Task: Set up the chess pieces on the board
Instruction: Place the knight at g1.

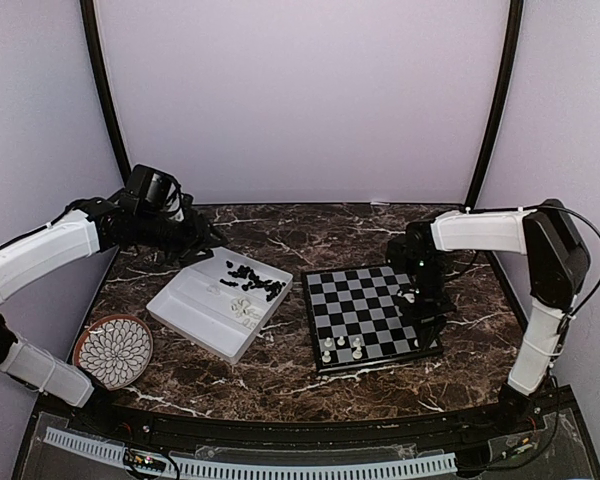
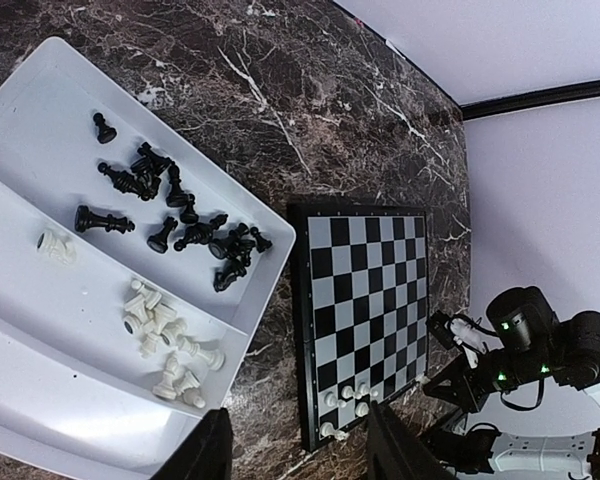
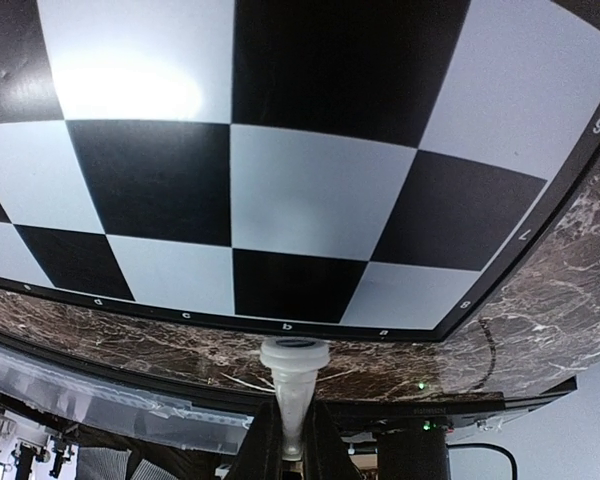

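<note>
The board (image 1: pixel 372 300) lies right of centre, with several white chess pieces (image 1: pixel 342 346) standing near its front edge. My right gripper (image 1: pixel 421 297) hovers low over the board's right side, shut on a white chess piece (image 3: pixel 295 385) whose round base faces the board (image 3: pixel 310 190). My left gripper (image 1: pixel 194 236) is open and empty, high above the tray's far end. In the left wrist view its fingers (image 2: pixel 212 450) frame the gap between tray and board (image 2: pixel 365 290). Black chess pieces (image 2: pixel 180 215) and white chess pieces (image 2: pixel 165 335) lie in separate tray compartments.
A white divided tray (image 1: pixel 195 310) sits left of the board. A round patterned plate (image 1: pixel 113 350) lies at the front left. My right arm (image 2: pixel 525 345) shows past the board's far side in the left wrist view. The table is dark marble.
</note>
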Controlling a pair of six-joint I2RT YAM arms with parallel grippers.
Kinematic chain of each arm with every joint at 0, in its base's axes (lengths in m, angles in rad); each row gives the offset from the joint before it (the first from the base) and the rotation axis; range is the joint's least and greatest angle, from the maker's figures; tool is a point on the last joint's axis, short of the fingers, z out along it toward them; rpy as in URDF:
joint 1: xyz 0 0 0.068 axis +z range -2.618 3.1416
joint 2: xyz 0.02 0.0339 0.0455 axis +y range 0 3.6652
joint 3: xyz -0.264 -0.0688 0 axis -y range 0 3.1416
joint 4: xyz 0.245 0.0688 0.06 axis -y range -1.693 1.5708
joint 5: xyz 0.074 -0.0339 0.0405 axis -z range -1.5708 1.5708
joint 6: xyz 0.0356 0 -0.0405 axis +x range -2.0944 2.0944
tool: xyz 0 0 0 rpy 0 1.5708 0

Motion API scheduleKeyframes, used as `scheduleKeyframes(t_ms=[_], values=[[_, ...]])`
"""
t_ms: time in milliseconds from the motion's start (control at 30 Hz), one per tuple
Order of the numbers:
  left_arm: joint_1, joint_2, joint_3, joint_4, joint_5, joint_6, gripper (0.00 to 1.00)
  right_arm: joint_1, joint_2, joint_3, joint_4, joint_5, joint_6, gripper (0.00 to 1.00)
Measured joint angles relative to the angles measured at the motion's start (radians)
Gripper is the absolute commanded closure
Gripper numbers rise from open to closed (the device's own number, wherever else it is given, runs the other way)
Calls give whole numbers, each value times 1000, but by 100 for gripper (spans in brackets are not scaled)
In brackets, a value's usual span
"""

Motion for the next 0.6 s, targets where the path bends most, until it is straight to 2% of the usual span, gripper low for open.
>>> scheduleKeyframes(t_ms=[367, 600], values=[[8, -17, -25, 6, 7, 0, 52, -1, 36, 19, 8, -10, -8, 91], [15, -18, -25, 6, 8, 1, 52, -1, 39, 19, 11, -11, -9, 74]])
